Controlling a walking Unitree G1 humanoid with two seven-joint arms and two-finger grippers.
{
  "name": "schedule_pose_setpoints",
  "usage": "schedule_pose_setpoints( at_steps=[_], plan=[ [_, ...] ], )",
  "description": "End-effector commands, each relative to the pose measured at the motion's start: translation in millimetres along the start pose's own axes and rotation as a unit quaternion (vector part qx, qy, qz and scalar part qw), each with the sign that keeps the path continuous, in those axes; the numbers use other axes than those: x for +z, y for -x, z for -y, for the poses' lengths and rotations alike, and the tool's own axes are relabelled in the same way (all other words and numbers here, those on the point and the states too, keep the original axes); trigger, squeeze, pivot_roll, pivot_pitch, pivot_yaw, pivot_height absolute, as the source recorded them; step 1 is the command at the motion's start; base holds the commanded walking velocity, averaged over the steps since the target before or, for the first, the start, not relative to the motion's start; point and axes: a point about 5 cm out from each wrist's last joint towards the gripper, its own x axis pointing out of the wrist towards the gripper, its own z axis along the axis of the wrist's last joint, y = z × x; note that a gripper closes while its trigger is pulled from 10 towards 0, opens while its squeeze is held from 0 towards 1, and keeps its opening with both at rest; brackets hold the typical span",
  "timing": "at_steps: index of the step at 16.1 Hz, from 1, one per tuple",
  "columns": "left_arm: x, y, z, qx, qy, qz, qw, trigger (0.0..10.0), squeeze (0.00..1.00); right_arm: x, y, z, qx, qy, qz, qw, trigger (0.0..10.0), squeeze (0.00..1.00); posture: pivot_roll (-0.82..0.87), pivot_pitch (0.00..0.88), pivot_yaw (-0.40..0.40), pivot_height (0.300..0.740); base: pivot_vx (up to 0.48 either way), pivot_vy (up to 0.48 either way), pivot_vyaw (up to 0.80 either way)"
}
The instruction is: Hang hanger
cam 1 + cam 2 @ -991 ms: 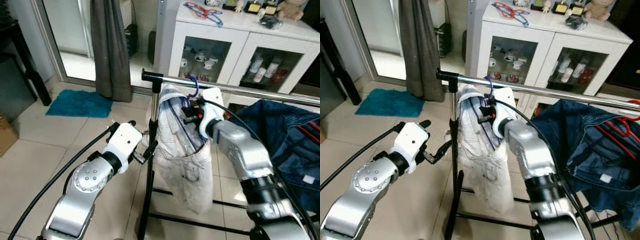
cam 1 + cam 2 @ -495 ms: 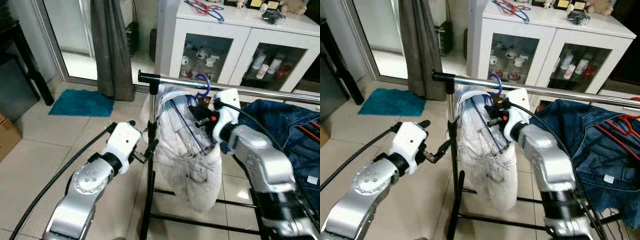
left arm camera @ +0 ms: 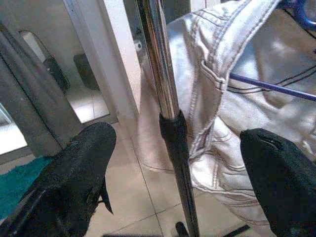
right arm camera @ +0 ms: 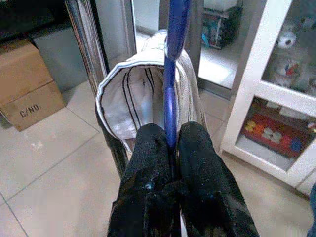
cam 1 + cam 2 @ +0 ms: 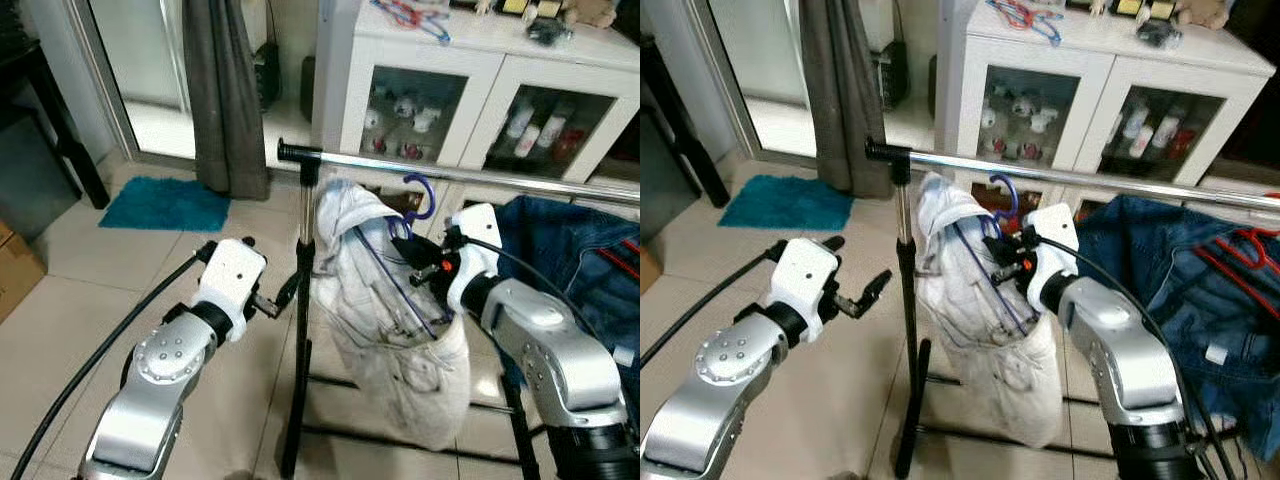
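While the right gripper (image 4: 170, 158) has its jaws clamped tight on the neck of the blue hanger (image 5: 400, 262), the hook (image 5: 421, 193) rises straight out of that grip, and it sits just below the chrome rail (image 5: 470, 174), on the robot's side of it, not over it yet. So everything turns on this: the rail runs side to side, the hook points up, and by my reading it needs to go up and forward to drop over the bar. The white jeans drape off the hanger and hang beside the upright pole (image 3: 165, 94). Out on the other side, the left gripper (image 3: 173, 177) holds its jaws wide apart, short of that pole and not touching it. Right arm is the one nearer the hook.
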Motion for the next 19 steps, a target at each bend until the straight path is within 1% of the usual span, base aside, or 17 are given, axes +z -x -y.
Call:
schedule_pose_setpoints(
  at_steps=[1, 4, 6, 8, 9, 10, 11, 14, 16, 18, 19],
  plan=[
    [-2.1, -0.7, -0.9, 0.0, 0.002, -0.003, 1.0, 10.0, 0.0, 11.7, 4.3, -1.8, 0.002, 0.011, 0.026, 1.0, 0.0, 0.0, -0.04, 0.0, -0.025, 0.74, -0.368, 0.0, 0.0],
    [-3.9, -1.1, -1.7, -0.001, 0.001, -0.003, 1.0, 10.0, 0.0, 10.8, 6.6, -1.0, -0.002, 0.01, 0.024, 1.0, 0.0, 0.0, -0.04, 0.0, -0.025, 0.74, -0.348, 0.0, 0.0],
    [-5.5, -2.6, -3.1, -0.002, -0.007, -0.007, 1.0, 10.0, 0.0, 11.1, 7.6, 0.0, -0.006, 0.01, 0.024, 1.0, 0.0, 0.0, -0.04, 0.0, -0.025, 0.74, 0.0, 0.0, 0.0],
    [-5.7, -5.1, -4.6, -0.007, -0.004, -0.002, 1.0, 10.0, 0.0, 11.2, 8.7, 1.2, -0.009, 0.009, 0.023, 1.0, 0.0, 0.0, -0.04, 0.0, -0.025, 0.74, 0.0, 0.0, 0.0],
    [-3.3, -6.5, -6.4, -0.017, 0.008, 0.012, 1.0, 10.0, 1.0, 11.1, 9.8, 1.0, -0.01, 0.009, 0.023, 1.0, 0.0, 0.0, -0.03, 0.0, -0.034, 0.74, 0.0, 0.0, 0.0],
    [-1.6, -8.1, -6.9, -0.032, 0.009, 0.019, 0.999, 10.0, 1.0, 11.9, 10.4, 0.5, -0.01, 0.009, 0.024, 1.0, 0.0, 0.0, -0.03, 0.0, -0.034, 0.74, 0.0, 0.0, 0.0],
    [-1.4, -12.0, -8.6, -0.049, -0.001, 0.018, 0.999, 10.0, 1.0, 14.0, 10.8, -1.1, -0.009, 0.009, 0.026, 1.0, 0.0, 0.0, -0.04, 0.0, -0.037, 0.74, 0.0, 0.0, 0.0],
    [-0.3, -23.3, -17.8, -0.046, -0.025, 0.024, 0.998, 10.0, 1.0, 19.3, 13.7, -3.2, -0.005, 0.02, 0.03, 0.999, 0.0, 0.0, -0.05, 0.0, -0.024, 0.74, 0.0, 0.0, 0.0],
    [-0.6, -27.9, -18.8, -0.057, -0.033, 0.027, 0.997, 10.0, 1.0, 21.7, 17.4, -2.6, -0.006, 0.025, 0.031, 0.999, 0.0, 0.0, -0.06, 0.0, -0.021, 0.74, 0.0, 0.0, 0.0],
    [-0.2, -33.7, -17.8, -0.07, -0.029, 0.035, 0.997, 10.0, 1.0, 24.5, 20.6, -3.6, -0.003, 0.027, 0.033, 0.999, 0.0, 0.0, -0.06, 0.0, -0.02, 0.74, 0.0, 0.0, 0.0],
    [-0.5, -40.7, -16.5, -0.077, -0.028, 0.039, 0.996, 10.0, 0.75, 26.6, 22.2, -6.0, 0.005, 0.029, 0.035, 0.999, 0.0, 0.0, -0.07, 0.0, -0.018, 0.74, 0.0, 0.0, 0.0]
  ],
)
